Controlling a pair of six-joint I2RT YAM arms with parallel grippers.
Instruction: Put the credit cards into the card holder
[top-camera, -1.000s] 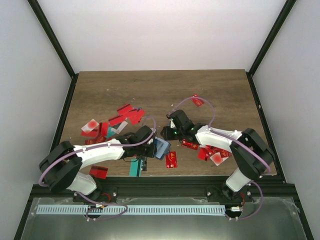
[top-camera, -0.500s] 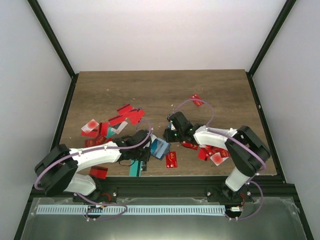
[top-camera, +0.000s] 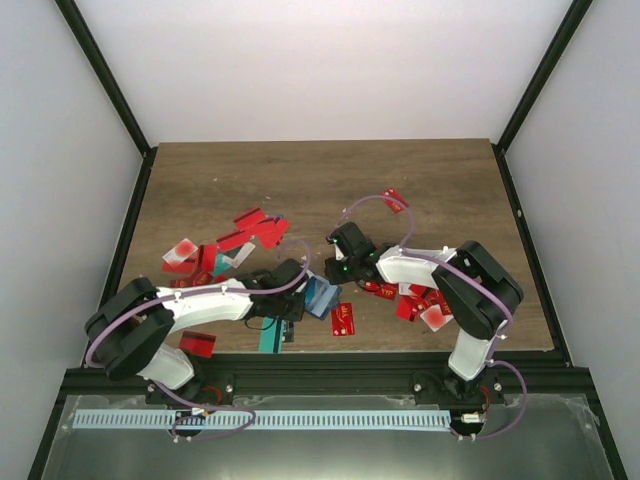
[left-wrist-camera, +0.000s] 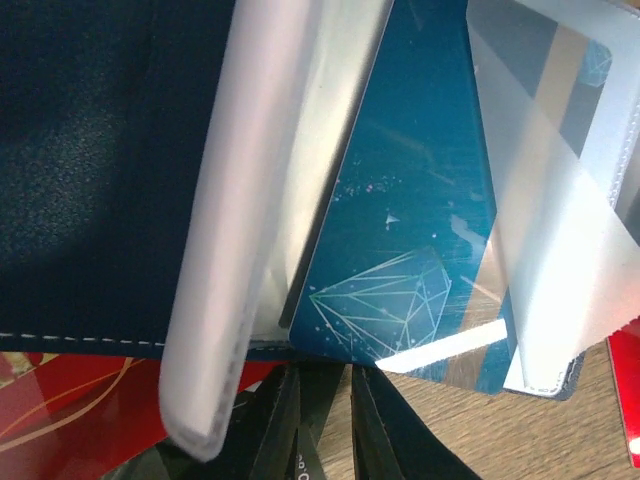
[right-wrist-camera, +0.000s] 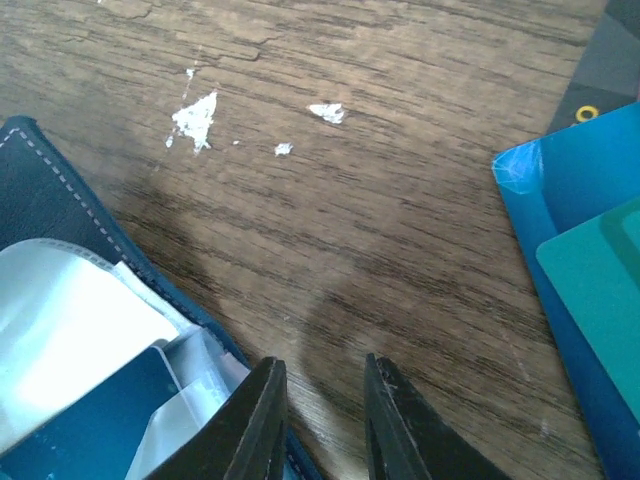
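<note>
The navy card holder (top-camera: 318, 295) lies open near the table's front, its clear sleeves (left-wrist-camera: 250, 200) spread. A teal-blue credit card (left-wrist-camera: 400, 260) with a line pattern sits among the sleeves. My left gripper (left-wrist-camera: 322, 372) has its jaws nearly together on the holder's lower stitched edge (left-wrist-camera: 100, 338). My right gripper (right-wrist-camera: 322, 365) hovers open over bare wood just right of the holder's edge (right-wrist-camera: 60, 190), nothing between its fingers. In the top view the left gripper (top-camera: 298, 290) and right gripper (top-camera: 330, 270) flank the holder. Red credit cards (top-camera: 255, 228) lie scattered around.
A teal card (top-camera: 270, 337) and a red one (top-camera: 344, 320) lie by the front edge. More red cards sit under the right arm (top-camera: 420, 305), at far right (top-camera: 395, 200) and front left (top-camera: 198, 343). A blue and teal card (right-wrist-camera: 590, 260) lies right of my right fingers.
My right gripper has moved down and its jaws have narrowed. The left gripper stays at the holder, a little tighter.
</note>
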